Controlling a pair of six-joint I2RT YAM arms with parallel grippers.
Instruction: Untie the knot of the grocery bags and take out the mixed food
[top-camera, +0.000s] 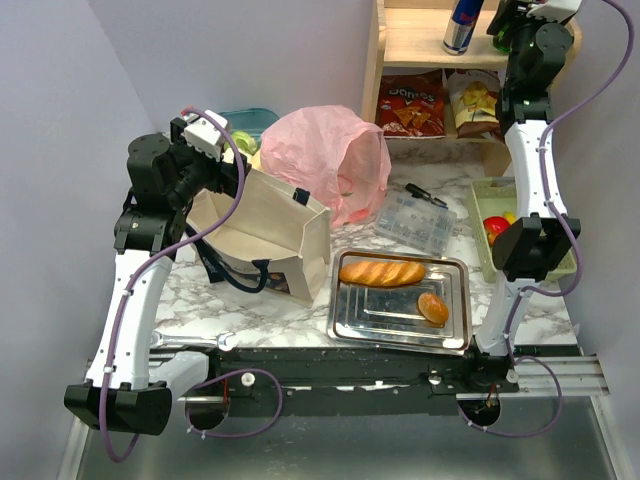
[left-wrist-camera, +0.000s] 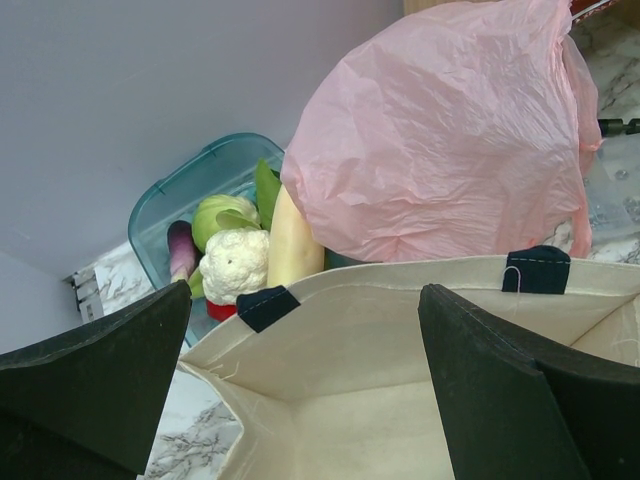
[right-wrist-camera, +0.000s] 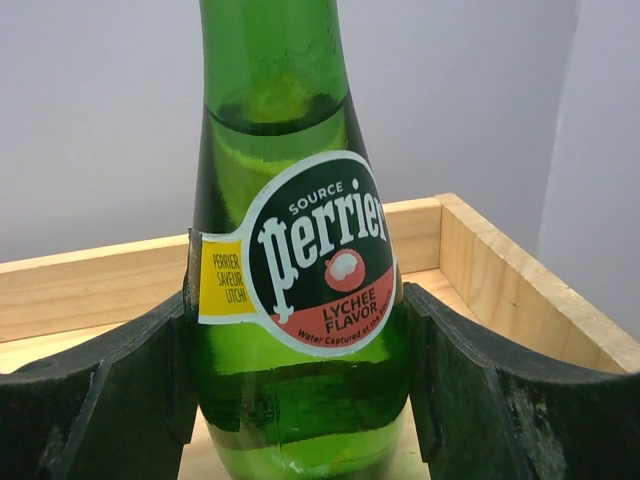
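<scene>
Right gripper (right-wrist-camera: 298, 335): jaws pinch the green Perrier bottle (right-wrist-camera: 295, 250) at its label; the bottle is upright on the top wooden shelf (right-wrist-camera: 500, 300)
Left gripper (left-wrist-camera: 305, 300): jaws spread wide, over the open mouth of the beige canvas tote (left-wrist-camera: 400, 420)
Pink plastic bag (top-camera: 320, 150): crumpled, just behind the tote's far rim (its knot cannot be made out)
Teal tub (left-wrist-camera: 165, 195): behind the tote, beside the pink bag; holds a cauliflower (left-wrist-camera: 235, 265), an eggplant (left-wrist-camera: 182, 250) and a pale long vegetable (left-wrist-camera: 295, 240) that leans toward the bag
Lower shelf: Doritos bag (top-camera: 410, 105) and yellow chip bag (top-camera: 473, 105) side by side
Metal tray (top-camera: 390, 312): right of the tote, carrying a baguette (top-camera: 382, 271) and a bun (top-camera: 433, 307)
In the way: a clear compartment box (top-camera: 415, 222) between pink bag and tray; the right arm crosses in front of the pale green bin (top-camera: 485, 195) holding a red apple (top-camera: 494, 225)
</scene>
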